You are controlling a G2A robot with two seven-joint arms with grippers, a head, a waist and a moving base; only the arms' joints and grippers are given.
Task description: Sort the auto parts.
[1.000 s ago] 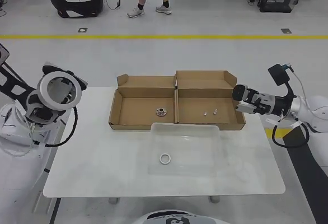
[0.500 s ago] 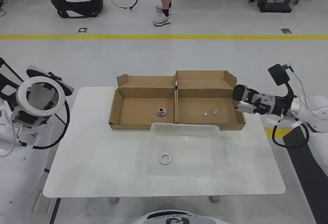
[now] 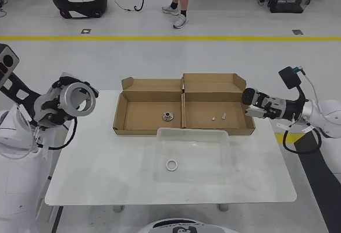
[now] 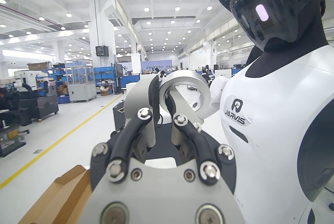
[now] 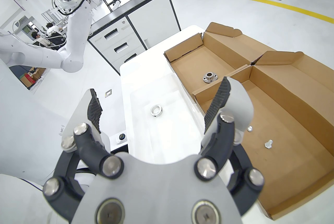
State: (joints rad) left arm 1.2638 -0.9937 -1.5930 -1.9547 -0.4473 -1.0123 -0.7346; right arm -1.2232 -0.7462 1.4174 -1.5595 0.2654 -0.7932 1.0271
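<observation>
"Since you have the top camera, where is the left hand (image 4: 163,98)?"

"I have it clamped on a large metal ring (image 3: 78,99), raised by the tabletop's (image 3: 100,175) ten o'clock corner. My right hand (image 5: 159,97) hangs at two o'clock with its fingers spread, beside the right cardboard box (image 3: 205,96). A small ring (image 3: 171,165) lies in the clear tray (image 3: 199,157), at six o'clock from the flanged hub (image 3: 167,116)."

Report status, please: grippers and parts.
Left gripper shut on large ring, raised at table left edge. Right gripper open at right box. Small ring in clear tray.
</observation>
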